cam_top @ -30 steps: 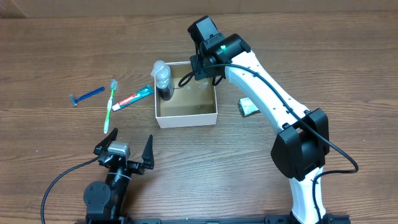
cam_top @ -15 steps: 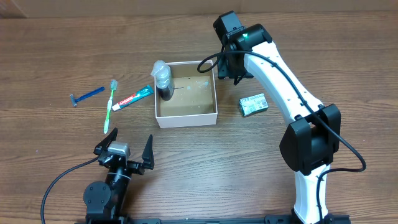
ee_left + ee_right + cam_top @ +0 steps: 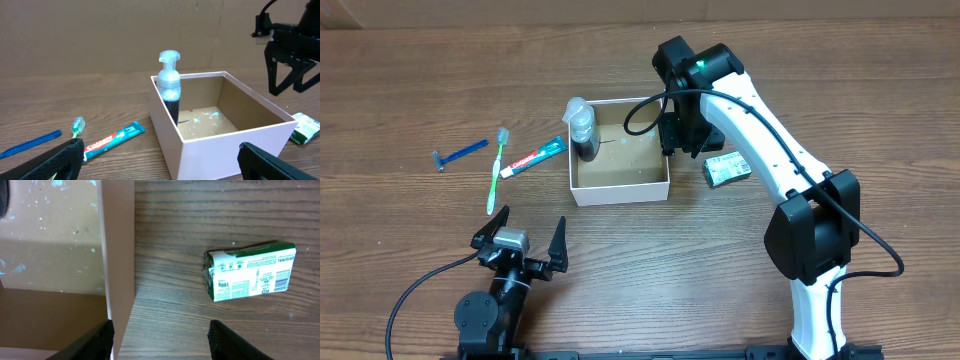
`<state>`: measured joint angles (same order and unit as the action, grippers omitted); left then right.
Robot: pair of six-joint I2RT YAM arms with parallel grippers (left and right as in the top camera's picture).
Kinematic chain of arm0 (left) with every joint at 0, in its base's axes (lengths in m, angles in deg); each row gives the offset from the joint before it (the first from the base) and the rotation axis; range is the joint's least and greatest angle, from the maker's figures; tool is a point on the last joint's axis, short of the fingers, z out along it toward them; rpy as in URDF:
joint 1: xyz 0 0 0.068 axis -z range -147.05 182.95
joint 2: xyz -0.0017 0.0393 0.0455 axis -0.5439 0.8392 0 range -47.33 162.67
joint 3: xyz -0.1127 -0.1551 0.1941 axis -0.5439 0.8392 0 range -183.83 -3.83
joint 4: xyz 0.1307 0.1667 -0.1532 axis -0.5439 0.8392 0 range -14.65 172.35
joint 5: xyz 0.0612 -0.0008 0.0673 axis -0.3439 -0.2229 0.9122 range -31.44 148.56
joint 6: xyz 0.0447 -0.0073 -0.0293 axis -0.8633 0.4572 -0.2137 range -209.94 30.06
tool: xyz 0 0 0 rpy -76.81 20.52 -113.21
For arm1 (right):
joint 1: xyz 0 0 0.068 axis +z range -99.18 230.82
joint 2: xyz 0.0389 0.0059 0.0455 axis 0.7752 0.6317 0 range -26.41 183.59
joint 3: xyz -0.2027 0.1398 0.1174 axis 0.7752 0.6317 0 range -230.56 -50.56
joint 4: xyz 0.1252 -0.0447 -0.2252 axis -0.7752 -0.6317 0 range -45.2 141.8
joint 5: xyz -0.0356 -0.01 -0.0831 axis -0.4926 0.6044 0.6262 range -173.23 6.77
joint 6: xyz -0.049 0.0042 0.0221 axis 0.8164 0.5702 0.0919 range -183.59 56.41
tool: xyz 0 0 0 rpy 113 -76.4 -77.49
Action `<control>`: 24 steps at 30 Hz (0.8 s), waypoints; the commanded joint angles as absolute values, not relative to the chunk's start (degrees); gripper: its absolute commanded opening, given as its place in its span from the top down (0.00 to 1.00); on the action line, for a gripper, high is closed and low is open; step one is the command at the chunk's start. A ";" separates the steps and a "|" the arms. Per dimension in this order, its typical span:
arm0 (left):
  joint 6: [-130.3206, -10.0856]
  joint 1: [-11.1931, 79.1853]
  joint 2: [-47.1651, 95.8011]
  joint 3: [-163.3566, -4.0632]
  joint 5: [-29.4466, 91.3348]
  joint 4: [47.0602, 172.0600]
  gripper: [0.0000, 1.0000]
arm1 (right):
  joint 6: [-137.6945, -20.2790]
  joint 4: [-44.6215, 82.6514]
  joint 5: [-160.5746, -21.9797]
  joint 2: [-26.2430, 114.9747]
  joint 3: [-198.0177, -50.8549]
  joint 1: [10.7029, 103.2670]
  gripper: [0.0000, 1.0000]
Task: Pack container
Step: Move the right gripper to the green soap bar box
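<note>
Right pincer (image 3: pixel 160 327) half open, empty.

Container (image 3: pixel 117 255) partly out of frame

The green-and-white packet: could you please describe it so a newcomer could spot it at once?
Start from the square white container, the largest item. On the table beside its wall on the robot's right lies the packet. It is a small green-and-white block, alone; the toothpaste lies opposite.

In the overhead view, the right gripper (image 3: pixel 676 140) has swung from the upper right corner of the square shallow white cardboard container (image 3: pixel 620 190) to its right wall, uncovering the small green-and-white rectangular packet (image 3: pixel 728 168) right of centre.
</note>
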<state>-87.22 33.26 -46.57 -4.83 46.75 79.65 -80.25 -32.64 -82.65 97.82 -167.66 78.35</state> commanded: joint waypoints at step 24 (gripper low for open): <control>-88.49 32.87 -47.08 -4.52 46.75 79.58 0.00 | -84.65 -28.25 -84.23 97.38 -157.34 80.93 0.37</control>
<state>-87.22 33.26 -46.57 -4.83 46.75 79.65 -83.75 -29.65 -83.31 97.84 -157.41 81.28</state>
